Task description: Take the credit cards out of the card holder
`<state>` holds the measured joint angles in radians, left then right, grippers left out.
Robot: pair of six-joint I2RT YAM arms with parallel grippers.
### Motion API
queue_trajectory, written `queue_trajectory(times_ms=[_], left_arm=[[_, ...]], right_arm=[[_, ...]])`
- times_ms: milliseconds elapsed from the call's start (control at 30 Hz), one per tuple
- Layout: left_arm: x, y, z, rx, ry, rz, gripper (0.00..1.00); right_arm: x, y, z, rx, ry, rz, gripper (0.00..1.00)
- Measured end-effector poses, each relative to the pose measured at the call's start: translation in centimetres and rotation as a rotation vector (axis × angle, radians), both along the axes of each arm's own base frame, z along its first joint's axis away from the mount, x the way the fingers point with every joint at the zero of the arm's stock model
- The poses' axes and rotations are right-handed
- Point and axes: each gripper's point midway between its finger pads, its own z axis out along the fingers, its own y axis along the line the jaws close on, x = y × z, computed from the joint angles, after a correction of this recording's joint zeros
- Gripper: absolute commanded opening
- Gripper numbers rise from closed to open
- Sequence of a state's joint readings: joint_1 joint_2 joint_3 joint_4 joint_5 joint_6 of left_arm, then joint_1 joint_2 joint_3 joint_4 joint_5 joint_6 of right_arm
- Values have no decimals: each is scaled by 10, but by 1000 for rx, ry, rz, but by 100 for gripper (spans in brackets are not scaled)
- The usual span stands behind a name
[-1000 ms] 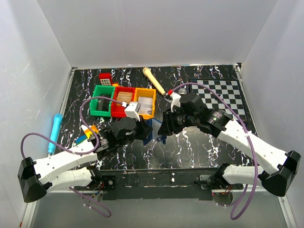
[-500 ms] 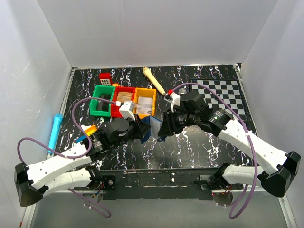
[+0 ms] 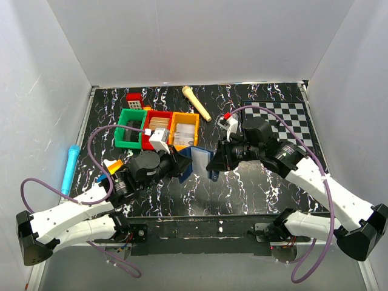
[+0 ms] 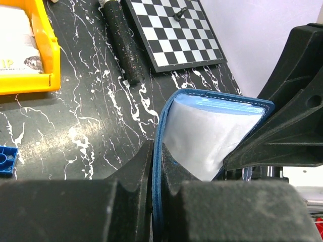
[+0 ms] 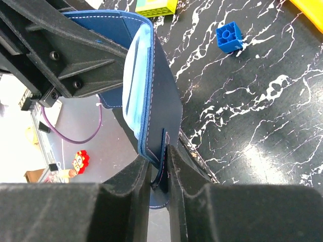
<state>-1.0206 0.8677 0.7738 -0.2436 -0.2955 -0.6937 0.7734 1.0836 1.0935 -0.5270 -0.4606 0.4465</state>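
Left hand (image 4: 155, 169) and right hand (image 5: 160, 161) each pinch a card holder (image 4: 202, 136) flap, clear from wrist and top views.

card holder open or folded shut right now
Open: the card holder is spread, pale inside showing, left tool and right tool each pinching a flap.

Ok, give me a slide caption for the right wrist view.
Right tool pinches a flap of the open blue card holder above the marbled table, with a blue toy block beyond.
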Motion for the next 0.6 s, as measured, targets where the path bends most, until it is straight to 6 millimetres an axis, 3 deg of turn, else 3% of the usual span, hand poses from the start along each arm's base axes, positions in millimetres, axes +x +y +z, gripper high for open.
queue_trajectory(times_ms=[167,600], left_arm=[[0,0,4,-13,-12,0,0],[0,1,1,-13,-15,-1,0]], right_arm=[[0,-1,10,51,-2,1,36],[0,-1,23,133,18,5,29]])
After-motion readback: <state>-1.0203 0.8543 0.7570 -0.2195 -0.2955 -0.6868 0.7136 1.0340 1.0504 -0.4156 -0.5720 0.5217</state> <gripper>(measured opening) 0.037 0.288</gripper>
